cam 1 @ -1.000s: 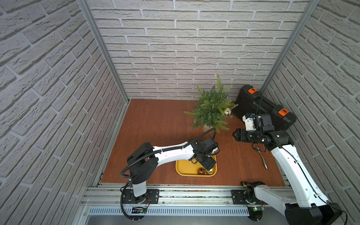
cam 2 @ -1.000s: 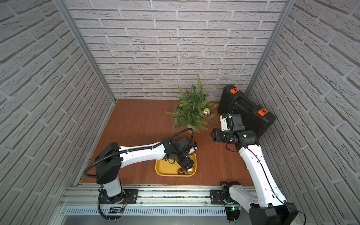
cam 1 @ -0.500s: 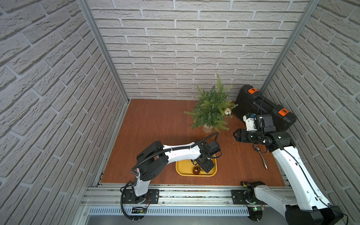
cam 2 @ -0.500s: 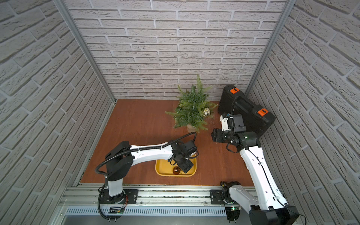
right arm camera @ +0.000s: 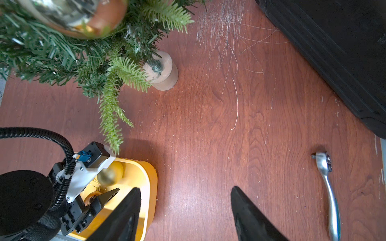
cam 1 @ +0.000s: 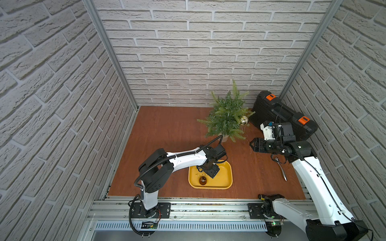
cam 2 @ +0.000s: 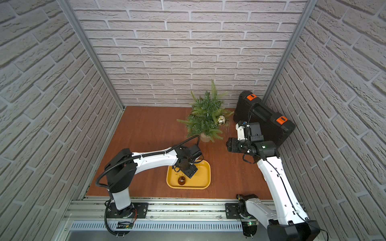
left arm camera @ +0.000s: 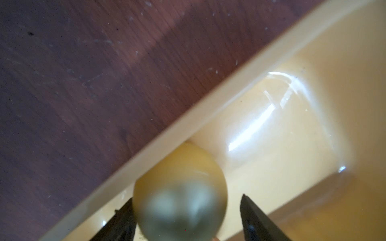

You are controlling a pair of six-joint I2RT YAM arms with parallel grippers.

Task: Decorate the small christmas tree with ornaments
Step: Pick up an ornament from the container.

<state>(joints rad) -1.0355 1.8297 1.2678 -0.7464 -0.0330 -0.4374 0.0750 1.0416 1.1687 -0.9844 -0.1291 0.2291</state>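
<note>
Around the left gripper (left arm camera: 187,198), the yellow tray (left arm camera: 219,96) is gleaming as glossy plastic; the gold ball (left arm camera: 181,183) between its matt black fingers (left arm camera: 257,219) is looking smooth and satin. Below the right gripper (right arm camera: 186,188), the table (right arm camera: 208,125) is showing scratched wood grain, and the ratchet (right arm camera: 328,183) beside it is shining as polished metal.

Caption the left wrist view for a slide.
Left gripper straddles a gold ball inside the yellow tray, close to its rim.

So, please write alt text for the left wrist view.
A blurred gold ball sits between two black fingers, inside a yellow tray near its rim. Reddish-brown wooden table lies beyond the rim.
</note>
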